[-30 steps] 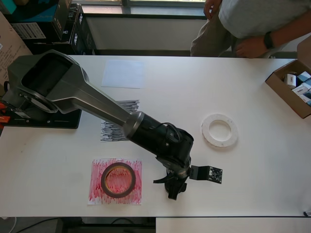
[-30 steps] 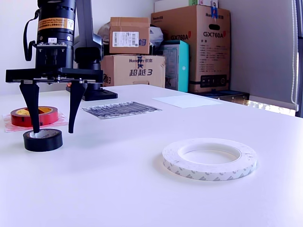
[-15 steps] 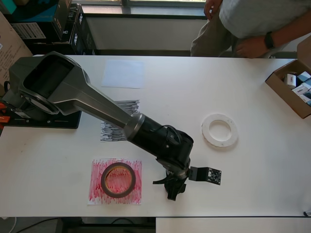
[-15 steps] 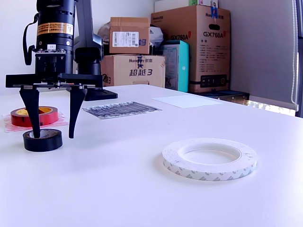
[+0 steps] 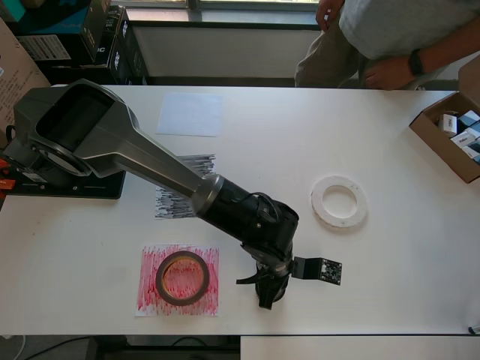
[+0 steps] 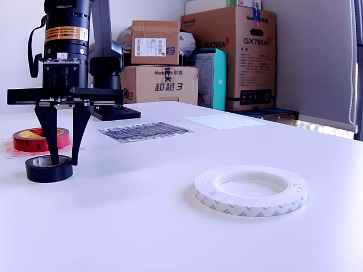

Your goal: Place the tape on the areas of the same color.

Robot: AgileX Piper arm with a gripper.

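A black tape roll (image 6: 39,170) lies flat on the white table near its front edge; in the overhead view the gripper hides it. My gripper (image 6: 64,163) points straight down, one finger inside the roll's hole and one outside its wall, still closing on that wall; it also shows in the overhead view (image 5: 267,296). A red tape roll (image 5: 182,277) lies on the scribbled red sheet (image 5: 150,300). A white tape roll (image 5: 319,201) lies on bare table to the overhead view's right. The scribbled black sheet (image 5: 171,204) and the plain white sheet (image 5: 190,114) hold nothing.
The arm's base (image 5: 67,184) stands at the overhead view's left. An open cardboard box (image 5: 439,142) sits at the right edge. A person (image 5: 390,34) stands behind the table. Stacked cartons (image 6: 227,56) stand behind it in the exterior view.
The fingers have drawn together from wide open to a narrow gap around the black roll's wall. The black roll has shifted slightly to the exterior view's left.
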